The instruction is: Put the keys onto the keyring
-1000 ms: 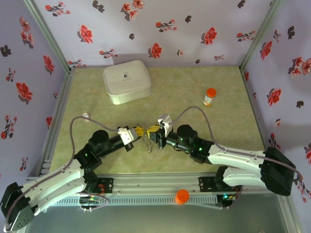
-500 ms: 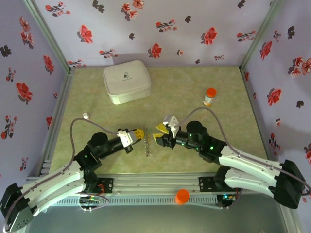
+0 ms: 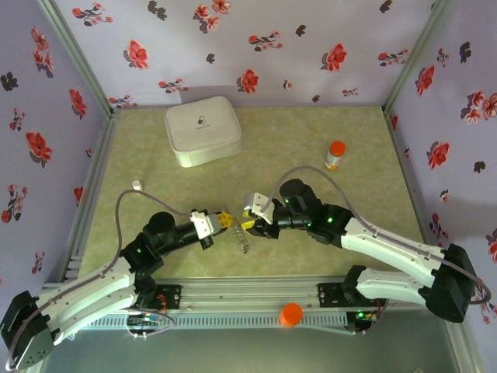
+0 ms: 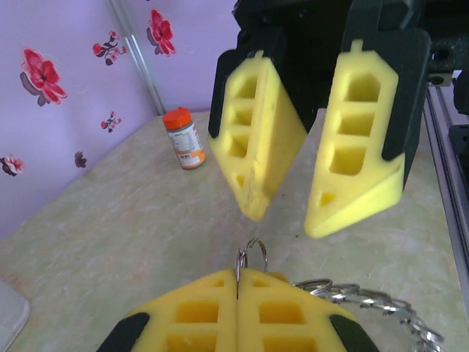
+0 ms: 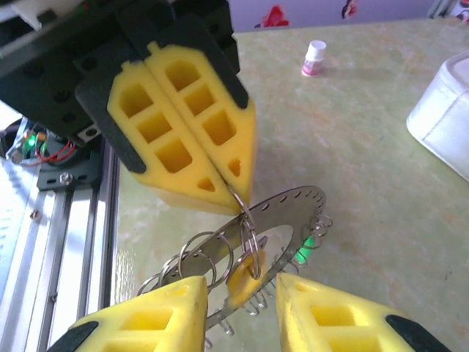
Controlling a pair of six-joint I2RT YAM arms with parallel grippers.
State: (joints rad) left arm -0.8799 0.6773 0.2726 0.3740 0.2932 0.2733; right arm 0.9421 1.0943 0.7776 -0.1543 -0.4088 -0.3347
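the left gripper [image 5: 236, 191] has its yellow pads pressed flat together, pinching a thin wire loop linked to the keyring [image 5: 289, 209]. the right gripper [image 5: 240, 292] faces it tip to tip, its fingers standing apart on either side of the hanging cluster and gripping nothing that can be made out. the keyring, a flat grey ring with a pierced rim, hangs tilted between the two claws, near the front of the table [image 3: 295, 148] at about mid-width; whether its lower edge touches the surface i cannot tell. the yellow-headed key [image 5: 242, 282] sits in the gap between the right fingers, among several small split rings. the green-headed key [image 5: 303, 253] peeks from under the ring's rim.

a white box [image 3: 203, 130] lies well behind to the left, an orange-capped bottle [image 3: 335, 155] stands back right, and a small white bottle [image 3: 137, 185] is off to the left, all well apart from the claws with bare tabletop between.

the box lid carries a small dark mark, too small to read; the bottle's label is blurred.

flowered walls [image 3: 256, 47] close three sides. an aluminium rail [image 3: 248, 299] runs along the near edge, with an orange knob [image 3: 291, 313] on it.
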